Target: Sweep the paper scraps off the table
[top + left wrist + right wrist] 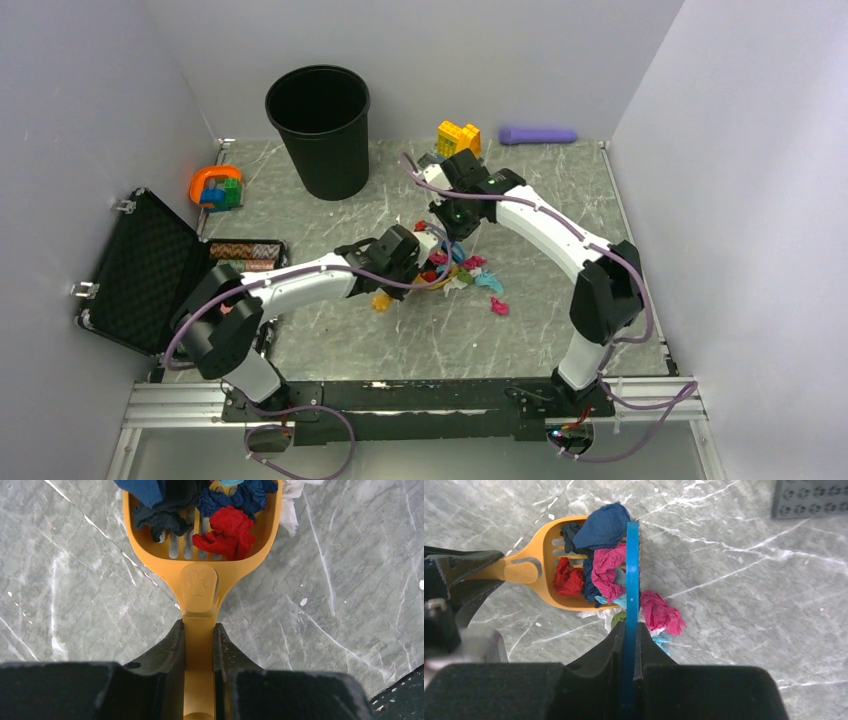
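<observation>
Scooping tool: we found the orange slotted scoop (199, 582) down on the table (75, 590), its mouth pointing away from the left arm.
Left gripper (199, 630): we saw its fingers clamped narrowly on the scoop's handle, one on each side.
Right gripper (629, 630): we saw it pinched tight on a thin blue scraper blade (632, 565), which stood on edge across the scoop's mouth.
Scraps in the scoop: we saw paper scraps (599, 555) heaped in the bowl against the blade, among them a red wad (227, 532), a navy wad (601, 527) and a magenta wad (609, 570).
Scraps outside the scoop: we noted a second magenta wad (663, 614) on the table just past the blade from the scoop, and white, green and teal bits showing beside the scoop's rim.
Surroundings: from above, we saw a black bin (320, 130) well beyond the scoop to the left, and yellow toy bricks (458, 137) well beyond it by the back wall.
</observation>
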